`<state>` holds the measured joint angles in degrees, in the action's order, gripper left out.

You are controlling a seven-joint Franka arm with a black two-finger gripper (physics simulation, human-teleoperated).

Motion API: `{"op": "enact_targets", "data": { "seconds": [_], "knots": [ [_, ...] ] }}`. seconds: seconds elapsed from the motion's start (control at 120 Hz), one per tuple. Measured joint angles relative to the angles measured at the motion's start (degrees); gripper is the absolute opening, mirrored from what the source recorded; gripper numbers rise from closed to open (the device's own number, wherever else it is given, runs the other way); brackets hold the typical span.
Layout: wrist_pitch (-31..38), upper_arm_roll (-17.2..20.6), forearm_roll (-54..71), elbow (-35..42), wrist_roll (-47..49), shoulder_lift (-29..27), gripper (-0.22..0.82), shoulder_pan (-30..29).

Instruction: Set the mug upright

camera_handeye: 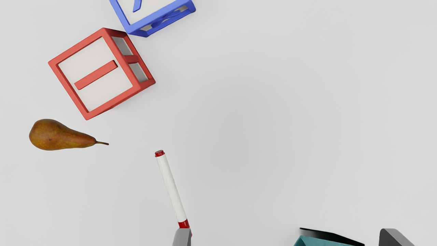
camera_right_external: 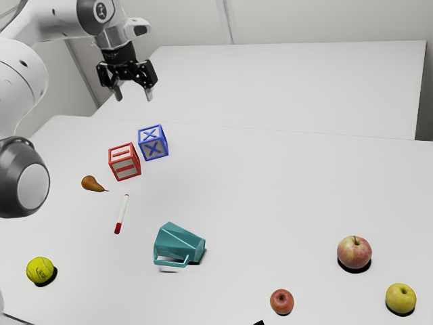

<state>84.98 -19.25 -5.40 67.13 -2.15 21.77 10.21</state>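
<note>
White table (camera_right_external: 270, 189), teal mug (camera_right_external: 177, 242) on its side, below gripper (camera_right_external: 134, 96)

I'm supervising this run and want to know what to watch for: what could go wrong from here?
The teal faceted mug lies on its side, so a lopsided push might roll or slide it.
Its handle sticks out to one side and could foul a finger during the grasp.
The open black gripper has one fingertip overlapping the white marker with red ends in the wrist view; descending straight down might knock it.
</note>
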Motion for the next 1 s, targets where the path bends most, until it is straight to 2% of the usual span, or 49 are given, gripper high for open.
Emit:
{"op": "enact_targets", "data": {
  "seconds": [0.167, 0.417, 0.642, 0.775, 1.0],
  "knots": [
    [0.14, 0.33, 0.10, 2.72, 0.12, -1.61, 0.60, -0.36],
    [10.69, 1.99, -4.21, 35.05, 0.39, -18.90, 0.60, 0.80],
    [20.26, 1.96, -8.77, 53.85, -0.25, -28.77, 0.60, 0.30],
    [25.68, 1.89, -14.25, 62.15, -2.30, -30.58, 0.60, 0.56],
    [30.39, 1.73, -22.73, 68.72, -8.77, -29.75, 0.60, 0.42]
  ]
}}
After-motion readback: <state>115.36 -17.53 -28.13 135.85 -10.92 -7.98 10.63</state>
